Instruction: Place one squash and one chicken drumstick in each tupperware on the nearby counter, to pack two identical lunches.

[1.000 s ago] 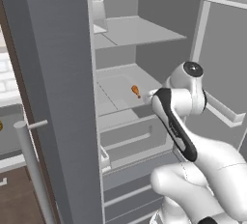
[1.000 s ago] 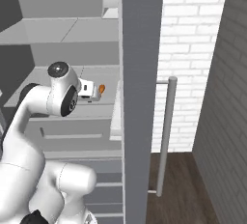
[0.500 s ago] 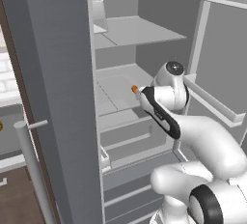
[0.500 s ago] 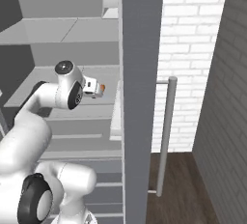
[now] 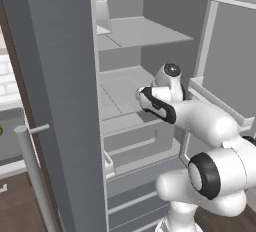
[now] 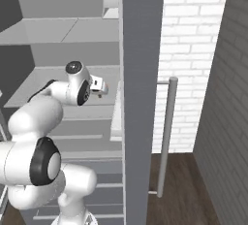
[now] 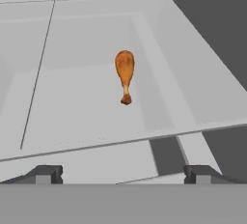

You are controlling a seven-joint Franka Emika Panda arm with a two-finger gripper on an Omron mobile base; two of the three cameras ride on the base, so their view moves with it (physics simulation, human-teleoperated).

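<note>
Inside the open fridge (image 5: 60,76), the gripper (image 7: 120,174) is hanging with its jaws spread wide apart and gripping nothing, just short of the front edge of the middle shelf (image 7: 72,107). One chicken drumstick (image 7: 125,76) is lying flat on that shelf, well apart from the fingertips (image 7: 46,174), its thick end pointing toward the shelf's back and its thin bone end toward the shelf's front.
</note>
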